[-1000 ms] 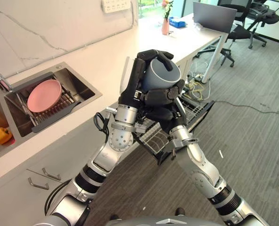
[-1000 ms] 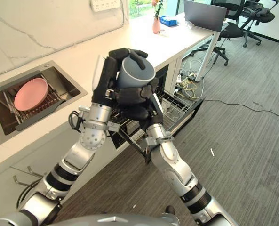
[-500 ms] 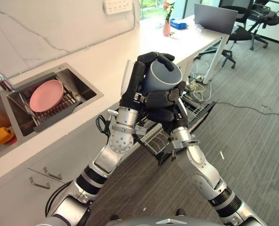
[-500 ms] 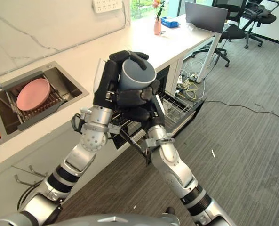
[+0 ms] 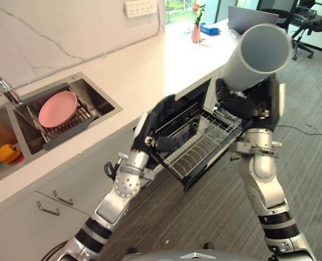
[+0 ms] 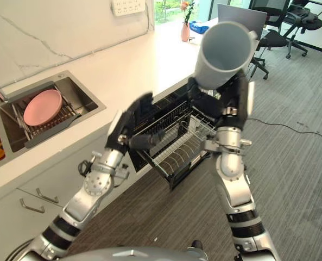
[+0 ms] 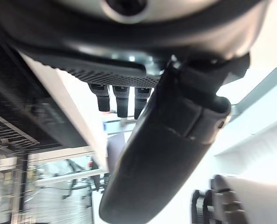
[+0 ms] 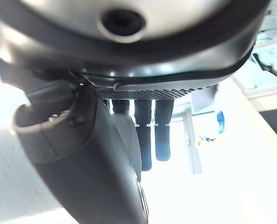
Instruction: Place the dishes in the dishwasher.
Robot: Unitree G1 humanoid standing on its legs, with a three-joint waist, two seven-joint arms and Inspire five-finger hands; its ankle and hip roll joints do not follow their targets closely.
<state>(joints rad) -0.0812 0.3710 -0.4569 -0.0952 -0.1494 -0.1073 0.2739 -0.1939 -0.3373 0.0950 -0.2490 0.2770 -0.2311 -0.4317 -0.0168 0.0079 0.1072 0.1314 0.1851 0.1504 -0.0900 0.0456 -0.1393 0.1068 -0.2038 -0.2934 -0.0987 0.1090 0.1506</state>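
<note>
My right hand [image 5: 248, 106] is shut on a tall grey cup [image 5: 256, 57], held high and tilted with its open mouth toward my head, above the right side of the pulled-out dishwasher rack [image 5: 218, 145]. The wire rack is empty and sticks out from under the white counter. My left hand [image 5: 156, 126] is open and holds nothing, hovering at the rack's left front corner. In the right wrist view a strip of the cup [image 8: 129, 140] shows between the thumb and the fingers [image 8: 150, 126]. A pink plate [image 5: 57, 107] stands in the sink's drying rack at the left.
The steel sink [image 5: 98, 98] with a faucet [image 5: 3, 87] lies in the counter at the left, with a yellow pepper [image 5: 7, 153] inside it. A pink vase [image 5: 196, 33] stands far along the counter. A desk with a laptop [image 6: 242, 16] and office chairs [image 5: 307, 13] stand beyond. Grey carpet lies right of the rack.
Both hands were together round the cup. Now the right hand alone has it, lifted up and to the right. The left hand has let go and dropped toward the rack.
</note>
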